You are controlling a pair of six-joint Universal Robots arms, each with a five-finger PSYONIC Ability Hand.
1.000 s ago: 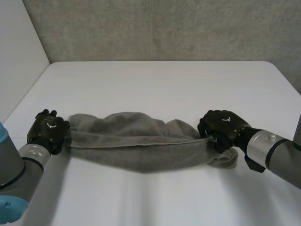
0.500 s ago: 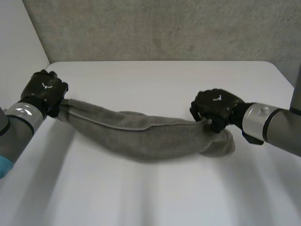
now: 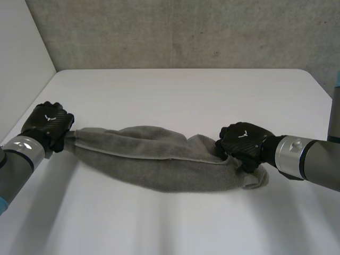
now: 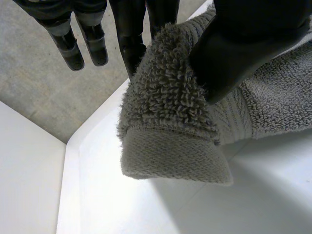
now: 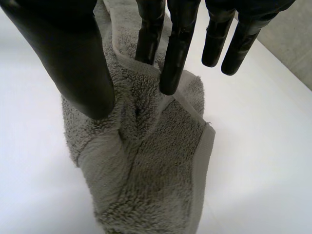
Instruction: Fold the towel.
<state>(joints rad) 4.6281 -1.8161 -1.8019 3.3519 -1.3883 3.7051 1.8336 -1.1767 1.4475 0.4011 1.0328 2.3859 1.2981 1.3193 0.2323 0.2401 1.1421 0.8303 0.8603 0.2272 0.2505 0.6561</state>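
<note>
A grey towel (image 3: 159,159) lies bunched in a long band across the white table (image 3: 175,90), stretched between my two hands. My left hand (image 3: 48,123) holds its left end just above the table. In the left wrist view its thumb (image 4: 243,44) pinches the folded towel corner (image 4: 170,112) against the fingers. My right hand (image 3: 241,142) sits over the towel's right end. In the right wrist view its fingers (image 5: 173,53) are straight and spread from the thumb (image 5: 73,53), tips resting on the towel (image 5: 146,170) lying bunched beneath.
A grey concrete wall (image 3: 186,32) runs behind the table's far edge. A white panel (image 3: 21,64) stands along the left side, close to my left hand. Bare tabletop stretches in front of and behind the towel.
My left hand swung the towel's left end up and away, then came back down toward me. My right hand's fingers have loosened from a curl round the right end.
</note>
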